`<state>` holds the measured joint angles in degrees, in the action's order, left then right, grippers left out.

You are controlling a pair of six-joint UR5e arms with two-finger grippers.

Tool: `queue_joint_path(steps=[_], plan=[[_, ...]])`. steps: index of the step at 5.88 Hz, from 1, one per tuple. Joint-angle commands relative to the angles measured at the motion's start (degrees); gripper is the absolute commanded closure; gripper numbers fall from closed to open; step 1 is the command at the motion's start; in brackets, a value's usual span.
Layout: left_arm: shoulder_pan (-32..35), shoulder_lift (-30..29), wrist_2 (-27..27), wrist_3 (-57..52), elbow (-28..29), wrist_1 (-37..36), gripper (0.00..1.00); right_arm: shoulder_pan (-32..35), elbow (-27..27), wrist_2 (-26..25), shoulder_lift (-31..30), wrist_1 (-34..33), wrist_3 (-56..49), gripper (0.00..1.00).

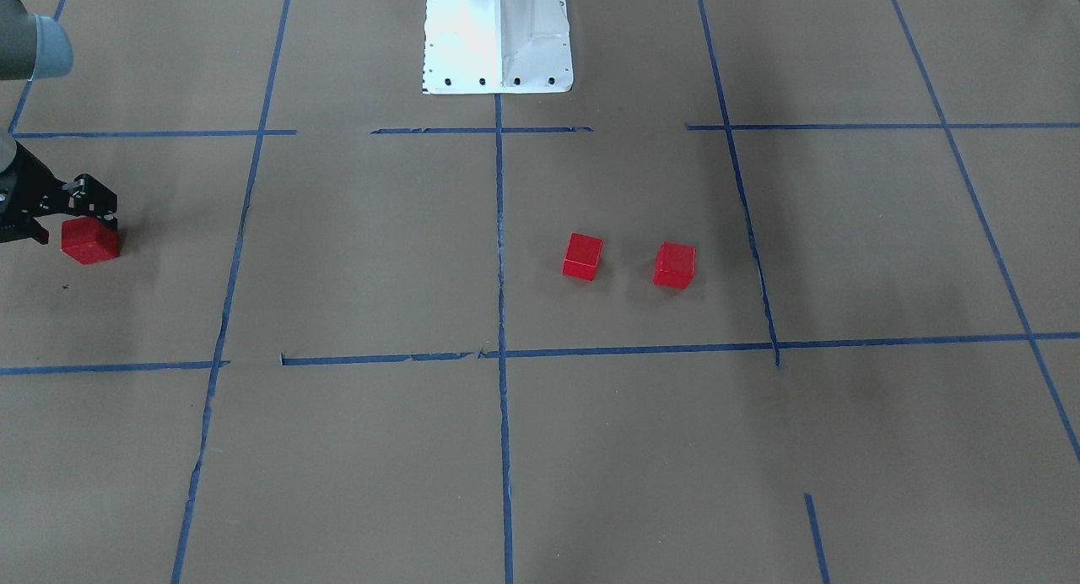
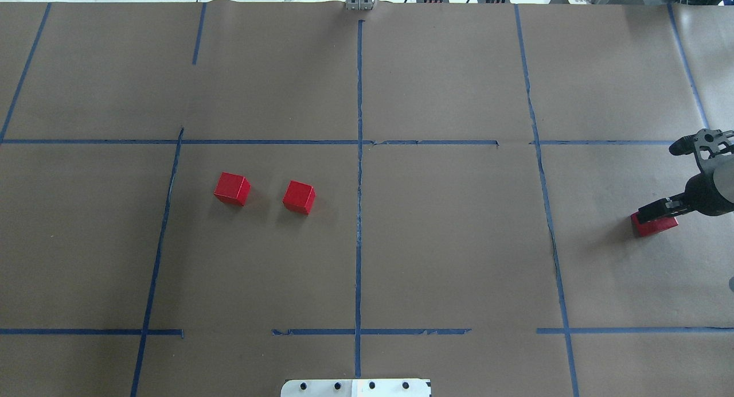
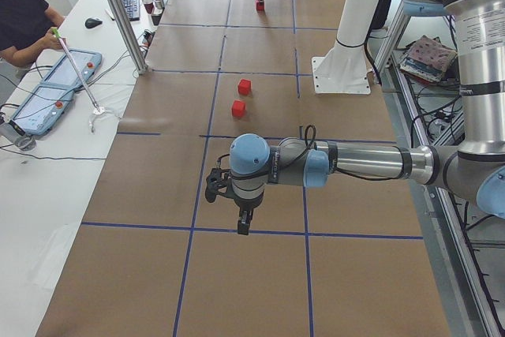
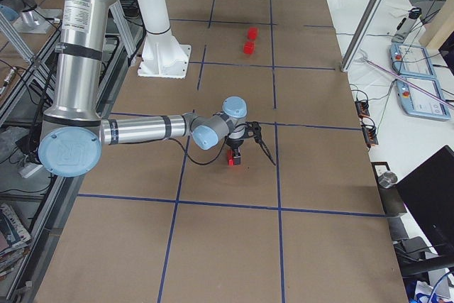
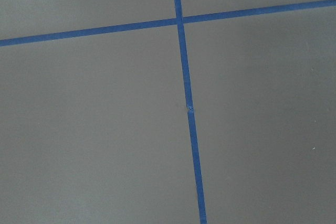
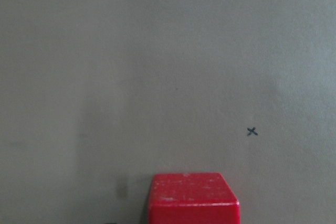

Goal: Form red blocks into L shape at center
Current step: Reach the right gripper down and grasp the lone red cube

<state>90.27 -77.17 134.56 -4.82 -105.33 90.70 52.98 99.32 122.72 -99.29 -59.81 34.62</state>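
Observation:
Two red blocks (image 2: 232, 189) (image 2: 299, 197) sit side by side with a gap, left of the centre tape line; they also show in the front view (image 1: 583, 256) (image 1: 674, 265). A third red block (image 2: 654, 225) lies far right on the paper. My right gripper (image 2: 659, 213) is low over it, jaws spread, one finger by the block (image 4: 233, 157). The right wrist view shows this block (image 6: 194, 199) at its bottom edge and no fingers. My left gripper (image 3: 243, 222) hangs over bare paper, far from the blocks; I cannot tell whether it is open or shut.
Brown paper with a blue tape grid (image 2: 359, 213) covers the table. The white robot base (image 1: 498, 35) stands at the robot's side. A small pen cross (image 6: 252, 131) marks the paper near the third block. An operator (image 3: 24, 13) sits at a side desk.

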Motion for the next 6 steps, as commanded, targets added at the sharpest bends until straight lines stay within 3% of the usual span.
queue_joint_path(steps=[1, 2, 3, 4, 5, 6], plan=[[0.1, 0.0, 0.0, -0.1, -0.1, 0.0, 0.00, -1.2, -1.2, -0.2, 0.3, 0.3, 0.0, 0.12], [0.1, 0.0, 0.0, 0.0, -0.6, 0.0, 0.00, -1.2, -1.6, -0.2, 0.2, 0.4, 0.1, 0.46], [0.1, 0.0, 0.0, -0.1, -0.7, 0.0, 0.00, -1.2, -1.2, 0.1, 0.2, 0.4, 0.1, 0.98], [0.1, 0.0, 0.0, -0.1, -0.6, 0.0, 0.00, -1.0, 1.2, 0.5, 0.2, 0.3, 0.2, 1.00], [0.1, 0.1, 0.0, -0.2, -0.7, 0.0, 0.00, -1.2, 7.1, 0.6, 0.0, -0.6, 0.8, 1.00], [0.1, 0.1, 0.0, -0.1, -0.4, 0.0, 0.00, -5.0, 11.5, 1.2, 1.4, -0.6, 8.5, 1.00]])
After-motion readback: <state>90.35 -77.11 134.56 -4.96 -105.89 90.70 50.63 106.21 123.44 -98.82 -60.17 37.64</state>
